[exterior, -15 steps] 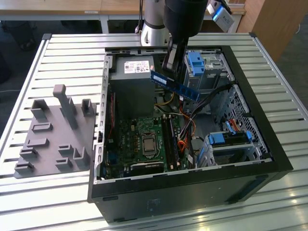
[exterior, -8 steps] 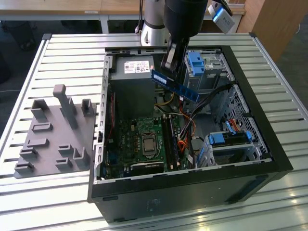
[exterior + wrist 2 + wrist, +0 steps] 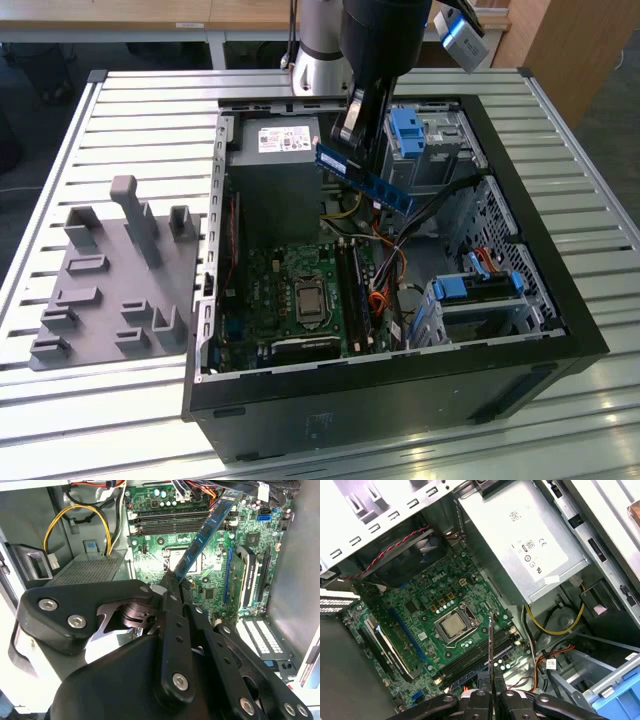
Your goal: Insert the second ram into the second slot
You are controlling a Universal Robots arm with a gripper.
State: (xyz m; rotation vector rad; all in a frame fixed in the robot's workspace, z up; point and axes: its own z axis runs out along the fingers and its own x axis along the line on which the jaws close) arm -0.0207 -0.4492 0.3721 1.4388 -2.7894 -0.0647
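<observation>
Here the jaws clamp the second ram (image 3: 385, 190), tilted in open air above the motherboard (image 3: 265, 290).

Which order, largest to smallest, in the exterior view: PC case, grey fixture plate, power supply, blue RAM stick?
1. PC case
2. grey fixture plate
3. power supply
4. blue RAM stick: raised above the case, possibly nearer the camera, yet it clearly looks smallest.

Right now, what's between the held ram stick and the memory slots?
Nothing but open air. In the first wrist view, the second ram, clamped in the gripper, hangs edge-on over the memory slots, and no cable crosses the gap.
</observation>
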